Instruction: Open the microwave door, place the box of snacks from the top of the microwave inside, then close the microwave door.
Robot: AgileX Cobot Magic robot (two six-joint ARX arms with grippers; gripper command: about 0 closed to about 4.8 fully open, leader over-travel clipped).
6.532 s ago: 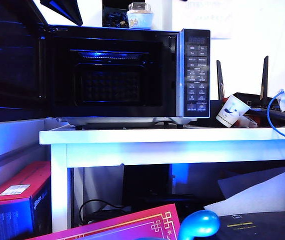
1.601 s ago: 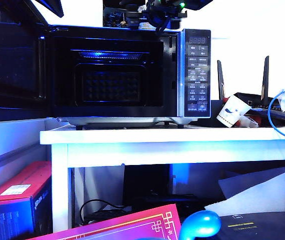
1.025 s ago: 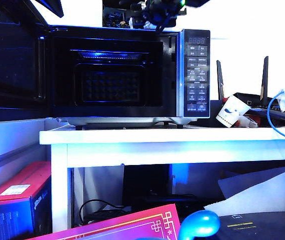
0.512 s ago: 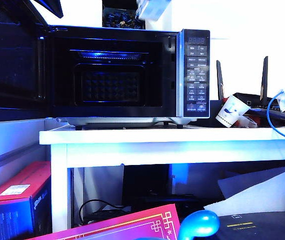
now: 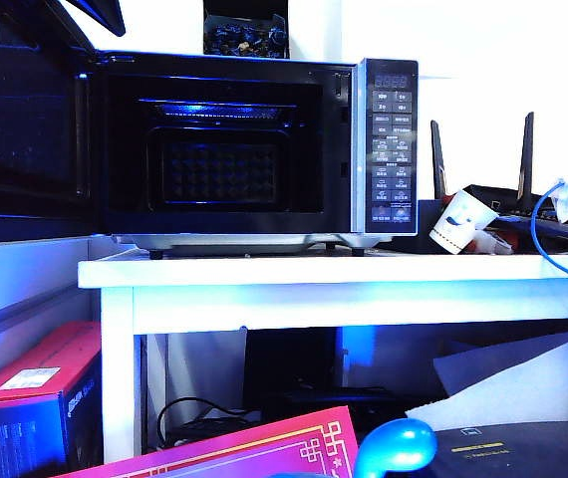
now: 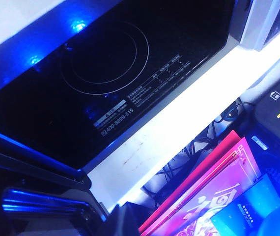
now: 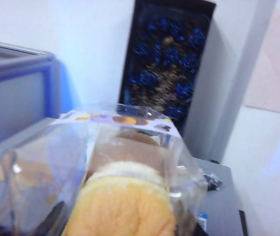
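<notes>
The microwave (image 5: pixel 384 129) stands on a white table with its microwave door (image 5: pixel 25 129) swung wide open to the left, baring the dark cavity (image 5: pixel 224 149). In the right wrist view my right gripper (image 7: pixel 123 228) is shut on the box of snacks (image 7: pixel 125 191), a clear tub with yellow-cream contents, held above the microwave's grey top (image 7: pixel 218 196). Neither shows in the exterior view. The left arm (image 5: pixel 100 15) hangs over the door's top corner. Its wrist view looks down on the cavity floor (image 6: pixel 105 64); the left gripper (image 6: pixel 123 223) is only dark shapes.
A dark open box of blue-wrapped items (image 5: pixel 246 35) stands at the back of the microwave's top, also behind the tub (image 7: pixel 169 64). A paper cup (image 5: pixel 460 221) and cables lie right of the microwave. Red and pink boxes (image 5: pixel 35 388) sit under the table (image 5: pixel 364 269).
The right gripper closed on the box of snacks on the microwave's top, lifted it, and rose with it out of the exterior view. The door stayed still, and the left arm moved a little to the left.
</notes>
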